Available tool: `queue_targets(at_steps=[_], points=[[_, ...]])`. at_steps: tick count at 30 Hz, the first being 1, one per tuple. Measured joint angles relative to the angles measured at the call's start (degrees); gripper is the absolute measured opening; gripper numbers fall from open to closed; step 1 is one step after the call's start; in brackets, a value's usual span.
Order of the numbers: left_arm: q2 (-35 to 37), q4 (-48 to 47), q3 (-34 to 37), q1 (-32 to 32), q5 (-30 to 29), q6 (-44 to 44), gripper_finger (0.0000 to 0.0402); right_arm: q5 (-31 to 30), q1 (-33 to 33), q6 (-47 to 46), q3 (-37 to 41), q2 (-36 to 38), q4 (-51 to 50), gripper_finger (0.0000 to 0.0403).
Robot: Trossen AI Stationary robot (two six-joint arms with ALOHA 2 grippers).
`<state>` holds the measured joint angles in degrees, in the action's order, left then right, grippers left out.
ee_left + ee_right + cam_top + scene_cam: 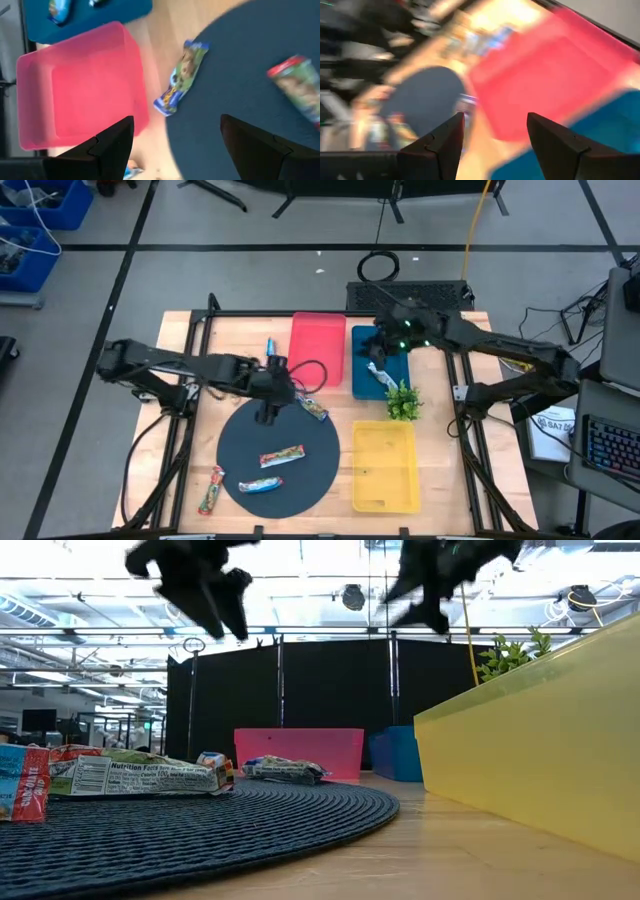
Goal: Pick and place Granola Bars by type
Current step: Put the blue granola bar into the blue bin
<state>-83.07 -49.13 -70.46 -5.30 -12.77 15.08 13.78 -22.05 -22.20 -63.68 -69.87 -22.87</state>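
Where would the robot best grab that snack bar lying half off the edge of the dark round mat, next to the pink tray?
Probably across its narrow middle, coming straight down from above. The bar lies flat, long and slim, so fingers closing on its long sides would span it easily. It straddles the round mat rim beside the pink tray, leaving room either side. The open left gripper is nearest.

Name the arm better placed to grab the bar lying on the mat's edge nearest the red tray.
Left. The left gripper, open, hovers over the dark mat beside that bar; the right gripper is over the blue tray.
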Motion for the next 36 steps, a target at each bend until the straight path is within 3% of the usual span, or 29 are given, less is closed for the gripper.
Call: queue_targets(at_steps=[5, 9, 12, 17, 20, 27, 31, 36], points=[[-7.73, 2.35, 0.00, 2.92, 4.73, 9.18, 0.0301, -2.94, 10.00, -6.87, 0.00, 6.07, 5.41, 0.0210], [-13.32, 4.74, 0.00, 3.84, 9.61, 14.21, 0.0301, -10.79, 18.56, -7.60, 0.00, 10.22, 6.05, 0.0210], [-16.67, 6.99, 0.00, 3.84, 9.92, 16.56, 0.0301, -17.33, 23.26, -8.42, 0.00, 12.54, 6.13, 0.0210], [-19.72, 11.32, 0.00, 3.82, 9.73, 17.72, 0.0301, -23.03, 28.12, -8.71, 0.00, 14.23, 6.44, 0.0210], [-21.40, 14.58, 0.00, 4.43, 7.84, 17.87, 0.0301, -24.22, 29.69, -8.70, 0.00, 13.77, 7.59, 0.0210], [-26.01, 17.50, 0.00, 6.67, 11.42, 17.36, 0.0292, -24.37, 31.89, -8.69, 0.02, 11.85, 9.82, 0.0208], [-27.98, 16.00, -0.10, 7.59, 14.28, 16.76, 0.0246, -24.53, 32.73, -8.33, 0.02, 11.37, 12.77, 0.0198], [-27.54, 13.60, -0.13, 7.89, 14.70, 12.14, 0.0113, -24.55, 32.82, -6.93, 0.04, 11.32, 15.07, 0.0183]])
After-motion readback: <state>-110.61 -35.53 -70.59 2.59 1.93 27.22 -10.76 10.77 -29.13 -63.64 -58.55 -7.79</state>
